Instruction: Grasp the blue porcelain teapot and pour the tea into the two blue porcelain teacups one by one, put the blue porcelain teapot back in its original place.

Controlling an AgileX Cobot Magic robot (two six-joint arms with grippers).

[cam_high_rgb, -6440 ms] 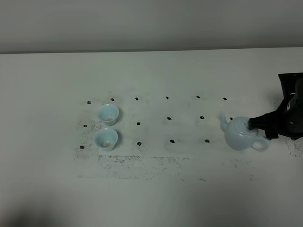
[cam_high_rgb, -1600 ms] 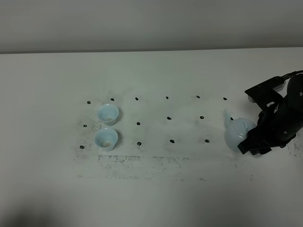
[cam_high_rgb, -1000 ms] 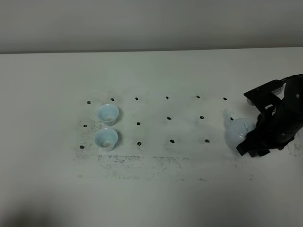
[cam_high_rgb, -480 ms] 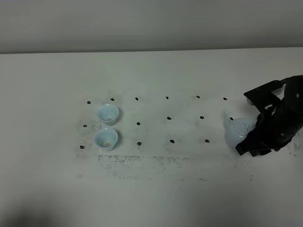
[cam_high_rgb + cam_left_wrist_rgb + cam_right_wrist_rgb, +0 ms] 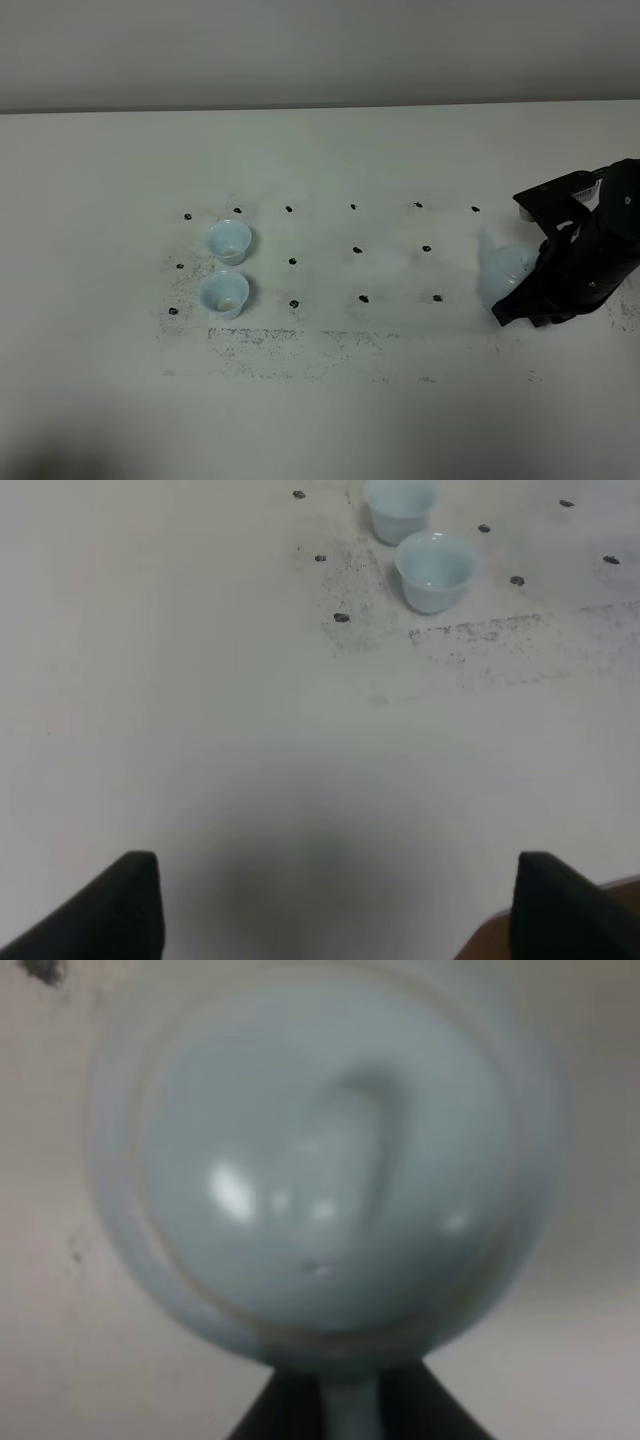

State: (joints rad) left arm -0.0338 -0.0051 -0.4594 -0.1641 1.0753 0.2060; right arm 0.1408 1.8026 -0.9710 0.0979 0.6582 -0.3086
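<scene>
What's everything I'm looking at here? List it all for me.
Table: one, white, fills most of the high view.
Dots: many, black, in rows across the middle of the table, with smudgy specks around them.
Cups: two, pale blue, side by side on the left of the table, upright.
Teapot: one, pale blue, at the right of the table, blurred, partly hidden by the arm.
Wall: one, grey-white, behind the table.
Right arm: one, black, at the right edge, over the teapot.
Right pincer: one, black, shut on the teapot's handle.
Left pincer: one, black, open, over bare table well away from the cups.
</scene>
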